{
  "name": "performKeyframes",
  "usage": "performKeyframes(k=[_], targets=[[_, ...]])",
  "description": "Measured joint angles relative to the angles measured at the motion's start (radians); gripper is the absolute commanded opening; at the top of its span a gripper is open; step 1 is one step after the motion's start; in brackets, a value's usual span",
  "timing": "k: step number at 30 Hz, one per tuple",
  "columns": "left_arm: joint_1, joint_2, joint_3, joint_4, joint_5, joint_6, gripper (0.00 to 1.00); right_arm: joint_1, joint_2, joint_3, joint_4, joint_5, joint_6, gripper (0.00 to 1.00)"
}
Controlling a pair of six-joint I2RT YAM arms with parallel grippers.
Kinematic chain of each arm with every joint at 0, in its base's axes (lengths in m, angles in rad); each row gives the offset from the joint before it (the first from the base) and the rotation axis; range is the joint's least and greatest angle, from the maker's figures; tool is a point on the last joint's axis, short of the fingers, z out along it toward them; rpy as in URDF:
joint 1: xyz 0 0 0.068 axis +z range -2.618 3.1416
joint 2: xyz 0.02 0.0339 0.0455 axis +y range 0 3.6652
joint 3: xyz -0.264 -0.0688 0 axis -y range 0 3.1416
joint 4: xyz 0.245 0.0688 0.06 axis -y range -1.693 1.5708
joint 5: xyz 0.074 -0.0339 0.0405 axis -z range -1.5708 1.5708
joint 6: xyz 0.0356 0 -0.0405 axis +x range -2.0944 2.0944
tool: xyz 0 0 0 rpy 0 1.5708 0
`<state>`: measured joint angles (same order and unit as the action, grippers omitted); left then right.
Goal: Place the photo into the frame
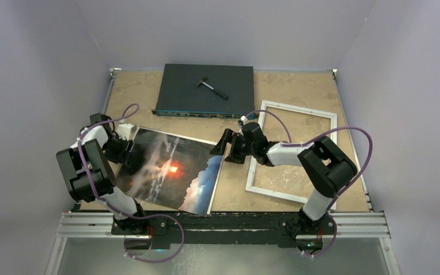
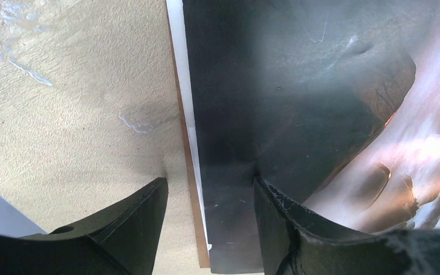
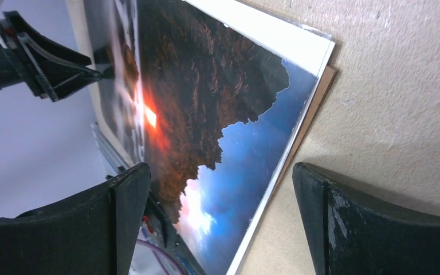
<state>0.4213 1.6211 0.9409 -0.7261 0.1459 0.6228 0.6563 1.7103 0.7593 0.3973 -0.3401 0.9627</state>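
Note:
The photo (image 1: 166, 169), a dark cloudy print with an orange glow and a blue side, lies flat on the table left of centre. It rests on a white mat sheet (image 3: 275, 34) and a brown backing board (image 3: 315, 103). My left gripper (image 1: 127, 146) is at the photo's left edge. In the left wrist view this gripper (image 2: 209, 180) stands part open, one finger on the photo (image 2: 298, 86) and the other on the table. My right gripper (image 1: 224, 150) stands wide open over the photo's far right corner, straddling the blue edge (image 3: 240, 172). The white frame (image 1: 298, 108) lies to the right.
A dark network switch box (image 1: 206, 91) with a small hammer (image 1: 212, 86) on it sits at the back centre. The tabletop (image 1: 298, 86) is tan and bounded by grey walls. A metal rail (image 1: 223, 220) runs along the near edge.

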Motion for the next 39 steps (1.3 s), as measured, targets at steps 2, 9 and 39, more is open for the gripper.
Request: performKeyframes(k=[2, 9, 39], targets=[[-0.004, 0.000, -0.003, 0.005, 0.001, -0.009, 0.54, 0.000, 0.001, -0.022, 0.041, -0.003, 0.045, 0.98], [-0.043, -0.019, -0.026, 0.037, 0.004, -0.045, 0.54, 0.003, 0.045, -0.040, 0.159, -0.018, 0.172, 0.98], [-0.064, -0.045, -0.053, 0.097, -0.068, -0.107, 0.52, 0.135, 0.002, 0.021, -0.109, -0.109, 0.016, 0.96]])
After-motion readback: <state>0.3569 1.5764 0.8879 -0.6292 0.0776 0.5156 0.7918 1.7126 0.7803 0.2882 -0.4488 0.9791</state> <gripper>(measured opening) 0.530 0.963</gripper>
